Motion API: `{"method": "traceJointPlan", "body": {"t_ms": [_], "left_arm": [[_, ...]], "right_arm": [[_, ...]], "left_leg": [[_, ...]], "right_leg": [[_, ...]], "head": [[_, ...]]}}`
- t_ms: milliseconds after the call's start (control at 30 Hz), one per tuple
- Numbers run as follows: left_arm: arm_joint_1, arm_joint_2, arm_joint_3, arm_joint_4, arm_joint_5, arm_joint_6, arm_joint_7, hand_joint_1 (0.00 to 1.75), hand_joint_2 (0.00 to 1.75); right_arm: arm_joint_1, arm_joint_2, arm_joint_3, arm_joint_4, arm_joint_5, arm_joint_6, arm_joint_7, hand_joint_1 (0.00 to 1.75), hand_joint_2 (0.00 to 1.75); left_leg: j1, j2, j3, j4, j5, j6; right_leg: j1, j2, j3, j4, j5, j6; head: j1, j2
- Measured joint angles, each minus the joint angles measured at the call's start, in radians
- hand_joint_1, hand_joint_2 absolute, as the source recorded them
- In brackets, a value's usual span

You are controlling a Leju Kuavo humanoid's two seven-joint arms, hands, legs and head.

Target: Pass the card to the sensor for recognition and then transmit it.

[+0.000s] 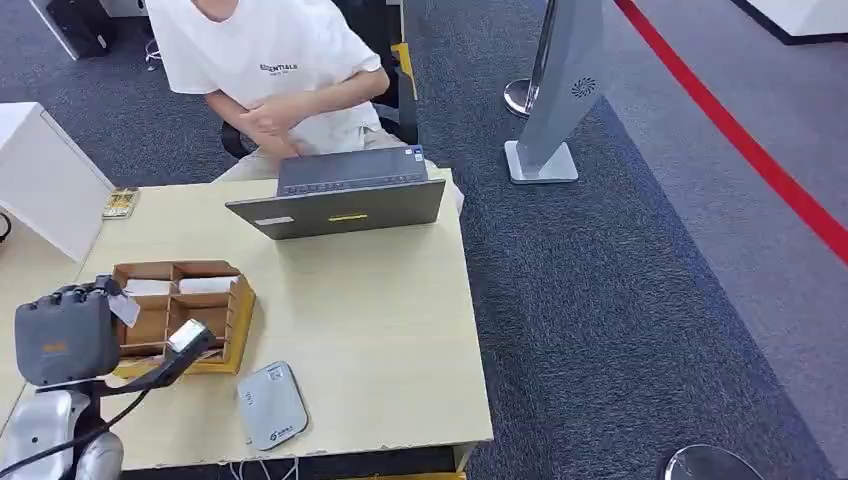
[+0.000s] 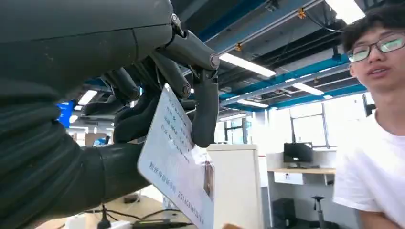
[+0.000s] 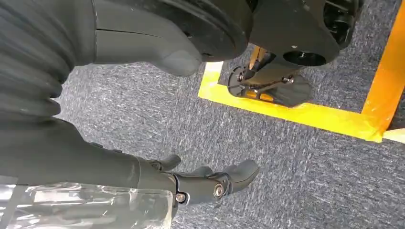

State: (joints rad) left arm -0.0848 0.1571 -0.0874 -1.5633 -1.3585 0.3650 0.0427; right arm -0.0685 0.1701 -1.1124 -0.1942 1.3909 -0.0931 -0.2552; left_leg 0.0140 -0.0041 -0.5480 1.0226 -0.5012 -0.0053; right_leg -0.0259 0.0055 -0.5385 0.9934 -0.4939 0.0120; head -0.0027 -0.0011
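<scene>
Holding the card pinched between thumb and fingers, the left hand hovers raised above the wooden organizer on the counter, with the white sensor lying near the front edge, well apart from the card. The right hand hangs empty over the floor, fingers loosely curled. The pinch looks shallow, so the card could slip or tilt on the way down and miss a flat read.
</scene>
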Motion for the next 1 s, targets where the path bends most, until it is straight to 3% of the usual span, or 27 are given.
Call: {"method": "traceJointPlan", "body": {"t_ms": [400, 800, 1000], "left_arm": [[0.077, -0.084, -0.204, -0.103, -0.039, -0.041, 0.0, 1.75, 1.75], [0.094, -0.097, -0.243, -0.13, -0.04, -0.047, -0.008, 1.75, 1.75], [0.15, -0.124, -0.283, -0.162, -0.048, -0.074, -0.014, 1.75, 1.75]], "right_arm": [[0.0, 0.001, -0.002, 0.0, -0.018, -0.009, -0.001, 0.0, 1.75], [0.001, 0.003, -0.004, 0.0, -0.02, -0.013, -0.001, 0.0, 1.75], [0.0, 0.011, -0.015, -0.002, -0.037, -0.016, -0.001, 0.0, 1.75]], "left_leg": [[0.0, 0.0, 0.0, 0.0, 0.0, 0.0], [0.0, 0.0, 0.0, 0.0, 0.0, 0.0], [0.0, 0.0, -0.001, 0.0, 0.0, 0.0]], "right_leg": [[0.0, 0.0, 0.0, 0.0, 0.0, 0.0], [0.0, 0.0, 0.0, 0.0, 0.0, 0.0], [0.0, 0.0, 0.0, 0.0, 0.0, 0.0]], "head": [[0.0, 0.0], [0.0, 0.0], [0.0, 0.0]]}}
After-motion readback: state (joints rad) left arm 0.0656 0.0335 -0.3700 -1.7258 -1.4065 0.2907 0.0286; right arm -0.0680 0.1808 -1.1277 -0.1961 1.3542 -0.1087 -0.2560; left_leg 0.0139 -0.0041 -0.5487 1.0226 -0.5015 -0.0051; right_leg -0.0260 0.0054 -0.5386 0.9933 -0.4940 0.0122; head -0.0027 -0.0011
